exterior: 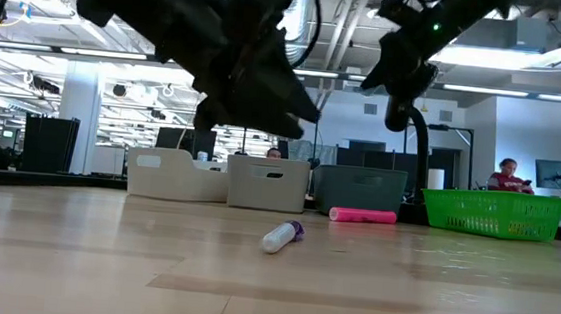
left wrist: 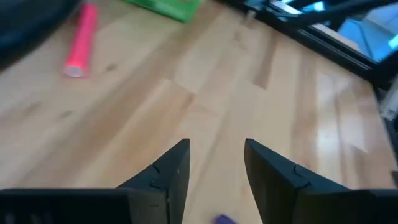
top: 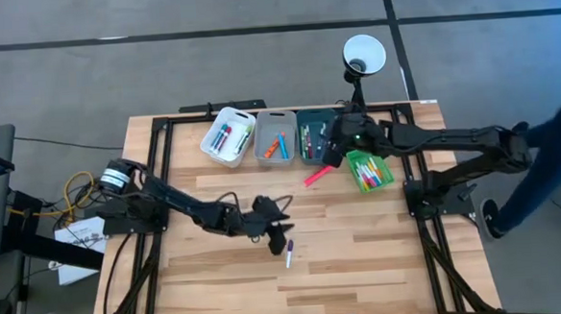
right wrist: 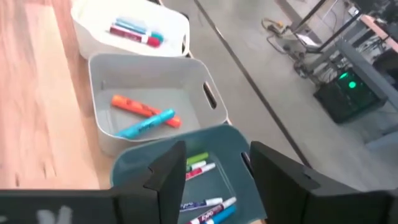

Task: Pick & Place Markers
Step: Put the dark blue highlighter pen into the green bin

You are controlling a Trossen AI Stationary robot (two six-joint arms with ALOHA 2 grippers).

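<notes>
High view. Four bins sit in a row toward 12 o'clock on the bench (top: 363, 268): white bin (top: 227, 136), grey bin (top: 275, 136), teal bin (top: 314, 136), and a green bin (top: 369, 170) set slightly toward 4 o'clock of the teal one. All four already hold markers. Two remain loose: a pink marker (top: 316, 177) just at 6 o'clock of the teal bin, and a white marker with purple cap (top: 288, 253) near bench centre. Left tool (top: 276, 234) sits just at 11 o'clock of the purple-capped one. Right tool (top: 332, 154) is over the teal bin's near edge.

Low view. Purple-capped marker (exterior: 281, 235) lies flat on the wood, nothing touching it; pink marker (exterior: 362, 216) lies flat before the teal bin (exterior: 361, 192). Both arms hang above the bench.

Left wrist view. Left tool (left wrist: 217, 167) fingers spread, nothing between them; a purple tip shows at the frame edge between them. Pink marker (left wrist: 81, 40) well apart.

Right wrist view. Right tool (right wrist: 214, 168) fingers apart, empty, above the teal bin (right wrist: 186, 186), which holds several markers. Grey bin (right wrist: 149, 93) holds an orange and a blue marker.

Judgement: sorting mostly done; two markers left to pick.
</notes>
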